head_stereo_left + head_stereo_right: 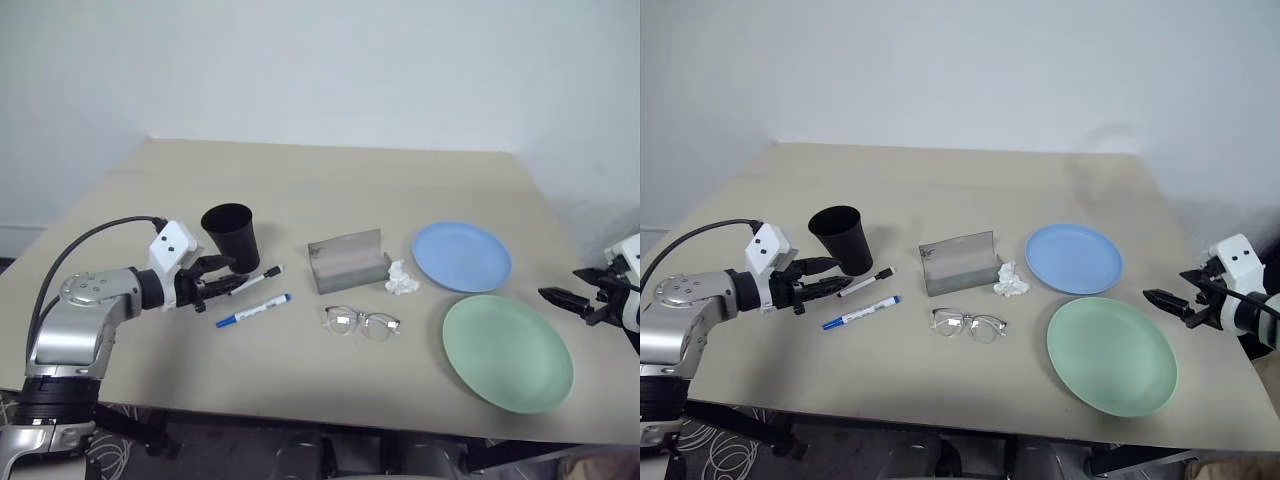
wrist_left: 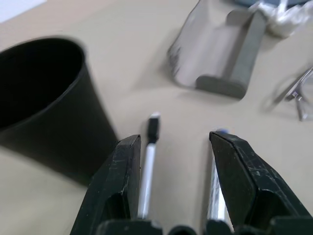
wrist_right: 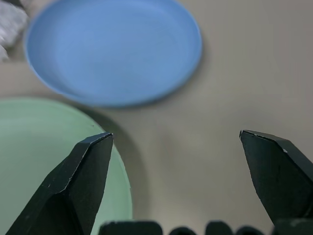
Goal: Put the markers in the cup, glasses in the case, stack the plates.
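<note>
Left gripper [image 1: 226, 281] hovers low over the table [image 1: 300, 180] just in front of the cup [image 1: 232, 236], its 2 black fingers parted about halfway and holding nothing. In the left wrist view the fingers [image 2: 122, 186] straddle the ends of both markers, which lie on the table between and under them. Right gripper [image 1: 1164, 301] hangs spread wide and empty over the table near its right edge, far to the right of the cup, pointing toward the 2 plates.

Taking the cup, upright and empty-looking, as the landmark: the black-capped marker [image 1: 258, 279] lies just to its right and slightly nearer the robot, slanted. The blue-capped marker [image 1: 253, 311] lies roughly parallel, a little nearer still. The grey case [image 1: 348, 261] stands open to the cup's right, well apart from it, lid raised. The glasses [image 1: 361, 322] rest on the table in front of the case, temples folded as far as can be told. A crumpled white tissue [image 1: 402, 279] sits just beyond the case's right end. Farther right lies the light blue plate [image 1: 462, 256], and the mint green plate [image 1: 507, 352] sits nearer the robot; their rims are close, though touching cannot be told.
</note>
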You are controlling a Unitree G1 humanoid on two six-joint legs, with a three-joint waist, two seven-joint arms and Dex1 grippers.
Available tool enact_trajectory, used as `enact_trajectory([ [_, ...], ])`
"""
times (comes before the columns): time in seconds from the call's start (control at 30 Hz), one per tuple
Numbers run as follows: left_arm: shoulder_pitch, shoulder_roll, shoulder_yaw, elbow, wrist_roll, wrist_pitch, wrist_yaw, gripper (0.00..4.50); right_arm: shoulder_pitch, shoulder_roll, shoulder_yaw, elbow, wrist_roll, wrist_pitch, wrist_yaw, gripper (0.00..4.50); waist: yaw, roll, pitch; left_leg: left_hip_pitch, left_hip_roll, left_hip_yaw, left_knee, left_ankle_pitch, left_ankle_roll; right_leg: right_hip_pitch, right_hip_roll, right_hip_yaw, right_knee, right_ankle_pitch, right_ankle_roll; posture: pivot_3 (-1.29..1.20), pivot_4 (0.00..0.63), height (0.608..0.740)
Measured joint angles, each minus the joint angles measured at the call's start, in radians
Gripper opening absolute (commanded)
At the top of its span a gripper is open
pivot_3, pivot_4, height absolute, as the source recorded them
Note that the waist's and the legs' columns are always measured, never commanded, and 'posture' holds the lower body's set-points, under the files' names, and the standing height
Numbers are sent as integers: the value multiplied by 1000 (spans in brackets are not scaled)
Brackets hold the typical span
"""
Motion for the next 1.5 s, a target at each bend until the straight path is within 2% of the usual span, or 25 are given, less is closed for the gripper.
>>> enact_trajectory([
  [0.4, 3, -13, -8, -33, -49, -11, -68, 2291, 152, 1, -53, -38, 45, 116, 9, 4500, -4, 0, 0, 1, 1, -1, 2, -3, 6, 1, 0, 0, 0, 0, 0, 0, 0, 732],
  [0.77, 111, -4, 36, -112, -79, 3, -44, 2291, 112, 28, 17, -59, 72, 190, 12, 4500, -4, 1, 0, 1, 1, -1, 3, -3, 6, 0, -1, 0, 0, 0, 0, 0, 0, 732],
  [0.87, 132, -4, 40, -135, -81, 10, -36, 2343, 99, 31, 51, -51, 70, 191, 9, 3881, -2, 1, 0, 1, 1, -2, 3, -3, 6, 0, -1, 0, 0, 0, 0, 0, 0, 732],
  [0.93, 148, -4, 54, -142, -82, 14, -31, 2343, 95, 31, 69, -44, 66, 191, 9, 3295, -2, 1, 0, 1, 1, -2, 3, -3, 6, 0, -1, 0, 0, 0, 0, 0, 0, 732],
  [1.23, 168, -4, 63, -172, -82, 24, -7, 2343, 34, 42, 103, -4, 54, 189, 9, 119, -3, 1, 0, 1, 1, -1, 3, -3, 6, 0, 0, 0, 0, 0, 0, 0, 0, 732],
  [1.27, 169, -4, 63, -172, -82, 24, -5, 2343, 24, 42, 101, -4, 61, 191, 16, 14, -5, 0, 0, 1, 2, -1, 3, -3, 6, 0, 0, 0, 0, 0, 0, 0, 0, 732],
  [1.5, 169, -4, 63, -173, -82, 24, -2, 2343, -19, 41, 87, 52, 105, 237, 69, 14, -8, 0, 0, 2, 3, 0, 3, -3, 6, 0, 0, -1, -1, 0, 0, 0, 0, 732],
])
